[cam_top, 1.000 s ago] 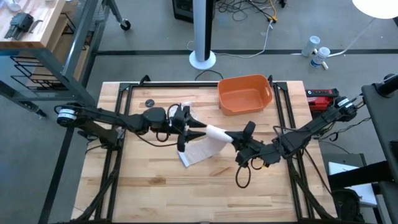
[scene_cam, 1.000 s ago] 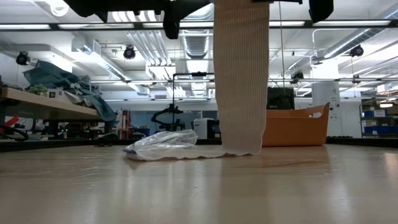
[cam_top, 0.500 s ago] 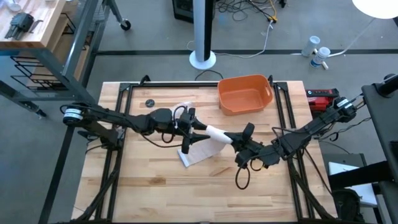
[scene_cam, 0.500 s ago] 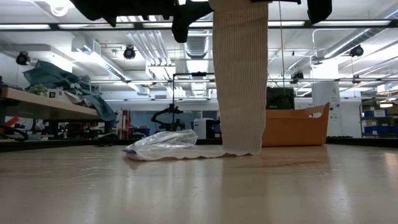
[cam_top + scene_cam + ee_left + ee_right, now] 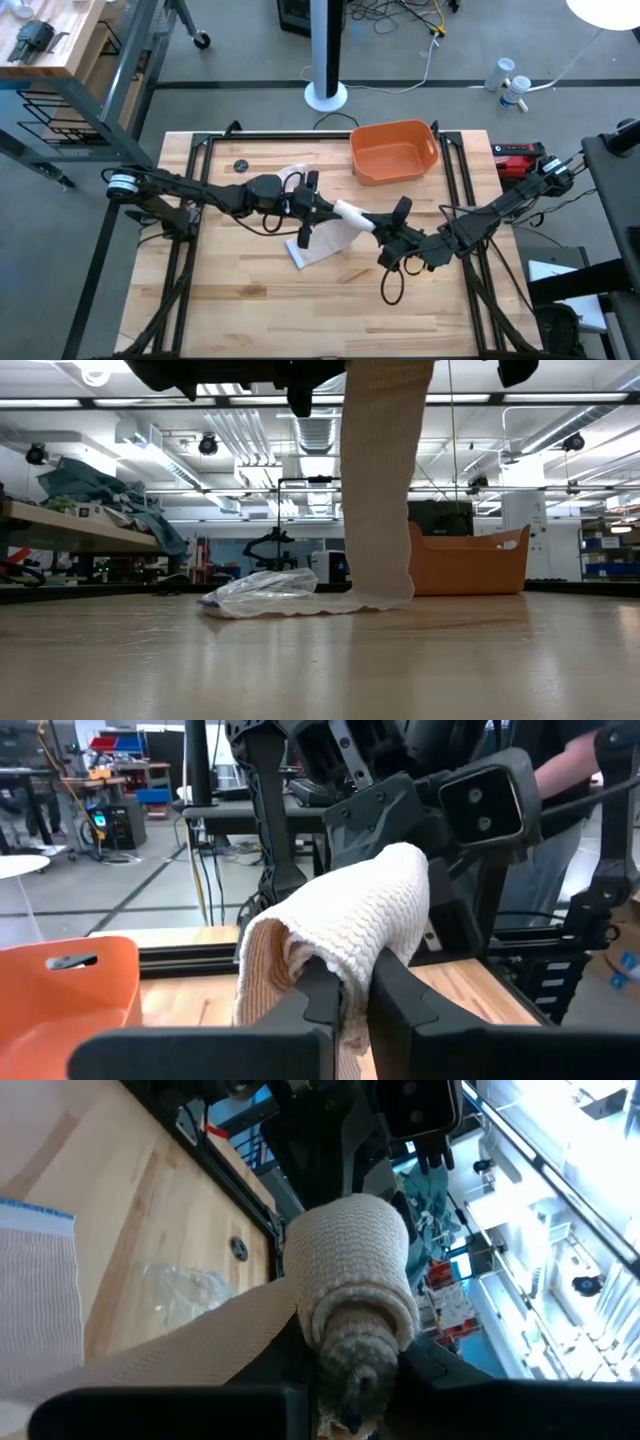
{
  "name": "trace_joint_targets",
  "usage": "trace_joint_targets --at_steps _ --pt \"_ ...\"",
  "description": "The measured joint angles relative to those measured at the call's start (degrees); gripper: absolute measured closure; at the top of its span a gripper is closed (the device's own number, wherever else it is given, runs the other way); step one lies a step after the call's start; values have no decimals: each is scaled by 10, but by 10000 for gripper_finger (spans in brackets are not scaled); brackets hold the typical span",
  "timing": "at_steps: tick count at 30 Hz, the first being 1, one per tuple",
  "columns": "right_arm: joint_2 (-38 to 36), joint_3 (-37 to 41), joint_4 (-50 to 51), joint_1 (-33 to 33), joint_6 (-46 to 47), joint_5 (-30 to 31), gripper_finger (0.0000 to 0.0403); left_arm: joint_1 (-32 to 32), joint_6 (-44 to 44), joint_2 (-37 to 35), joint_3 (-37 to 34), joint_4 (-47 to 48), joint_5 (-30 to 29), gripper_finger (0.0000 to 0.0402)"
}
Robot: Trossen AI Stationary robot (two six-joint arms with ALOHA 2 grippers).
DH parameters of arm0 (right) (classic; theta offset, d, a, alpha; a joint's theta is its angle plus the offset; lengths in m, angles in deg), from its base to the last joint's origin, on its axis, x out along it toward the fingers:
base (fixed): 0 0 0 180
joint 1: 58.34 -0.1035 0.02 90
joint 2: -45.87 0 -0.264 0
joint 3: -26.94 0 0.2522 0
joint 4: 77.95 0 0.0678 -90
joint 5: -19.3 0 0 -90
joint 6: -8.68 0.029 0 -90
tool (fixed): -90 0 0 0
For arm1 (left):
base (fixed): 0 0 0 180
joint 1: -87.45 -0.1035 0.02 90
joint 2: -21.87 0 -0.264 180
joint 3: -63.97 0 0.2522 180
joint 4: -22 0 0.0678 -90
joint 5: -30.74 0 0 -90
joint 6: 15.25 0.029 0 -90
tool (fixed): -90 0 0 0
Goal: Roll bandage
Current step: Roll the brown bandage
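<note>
Wooden table [image 5: 250, 300]; ribbed off-white gauze bandage [image 5: 378, 490] hung as soft strip from cylindrical roll. Left gripper [image 5: 345, 995] pinched the roll's end; right gripper [image 5: 350, 1370] clamped its other end.

Orange tub [image 5: 393, 151] at table's [image 5: 250, 300] far edge; crumpled clear wrapper [image 5: 262, 591]; small dark disc [image 5: 240, 166].

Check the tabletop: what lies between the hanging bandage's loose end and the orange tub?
High view: bare wood between the bandage and the orange tub; the plastic wrapper lies to the left of the tub.
</note>
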Motion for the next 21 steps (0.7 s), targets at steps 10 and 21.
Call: trace_joint_targets --at_steps 10,21 --pt "0 0 0 1 89 -1 331 13 55 0 -1 -5 -38 388" --pt "-7 0 29 5 411 -11 274 71 234 -2 -3 -21 -202 389"
